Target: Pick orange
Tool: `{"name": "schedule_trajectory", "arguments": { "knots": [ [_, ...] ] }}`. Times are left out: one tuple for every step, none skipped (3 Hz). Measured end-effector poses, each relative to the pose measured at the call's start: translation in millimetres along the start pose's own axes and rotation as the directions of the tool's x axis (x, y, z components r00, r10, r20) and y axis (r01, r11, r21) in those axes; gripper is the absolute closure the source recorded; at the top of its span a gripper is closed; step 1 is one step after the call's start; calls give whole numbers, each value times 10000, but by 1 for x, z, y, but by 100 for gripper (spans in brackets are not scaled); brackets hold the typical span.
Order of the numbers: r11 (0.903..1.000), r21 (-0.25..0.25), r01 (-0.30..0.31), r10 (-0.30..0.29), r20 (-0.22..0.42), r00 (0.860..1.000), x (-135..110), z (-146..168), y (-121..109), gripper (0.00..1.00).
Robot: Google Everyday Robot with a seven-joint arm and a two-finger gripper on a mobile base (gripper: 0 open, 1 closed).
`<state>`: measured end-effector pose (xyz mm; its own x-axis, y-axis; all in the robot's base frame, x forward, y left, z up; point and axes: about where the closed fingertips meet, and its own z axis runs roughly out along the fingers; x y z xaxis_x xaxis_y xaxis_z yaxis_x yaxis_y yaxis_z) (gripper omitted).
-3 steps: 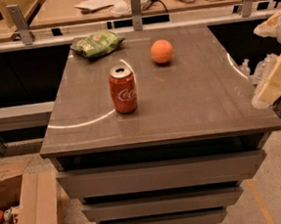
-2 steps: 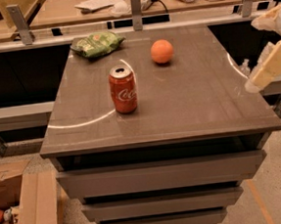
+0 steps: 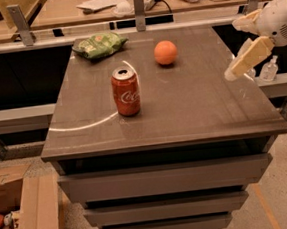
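- box (image 3: 37,216) at lower left, cut off; its contents are hard to make out.
- can (image 3: 126,91) stands upright on the table (image 3: 193,112).
- my gripper (image 3: 246,58) hovers over the table's right edge, well apart from the orange; it is spread wide open.
- orange (image 3: 165,52): round, no long axis, on the table's far middle, right of the bag (image 3: 98,44).

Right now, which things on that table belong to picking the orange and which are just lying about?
Job: orange, near the far edge of the table; gripper, above its right edge, apart from the orange.
Lying about: Coca-Cola can, green snack bag.
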<state>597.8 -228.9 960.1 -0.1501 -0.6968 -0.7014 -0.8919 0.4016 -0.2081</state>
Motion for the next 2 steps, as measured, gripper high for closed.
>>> {"name": "schedule_trajectory", "arguments": {
  "knots": [
    [9984, 65, -561, 552, 1030, 9932, -2, 37, -20, 0],
    [9948, 261, -980, 894, 2297, 9691, -12, 66, -46, 0]
  ]
}}
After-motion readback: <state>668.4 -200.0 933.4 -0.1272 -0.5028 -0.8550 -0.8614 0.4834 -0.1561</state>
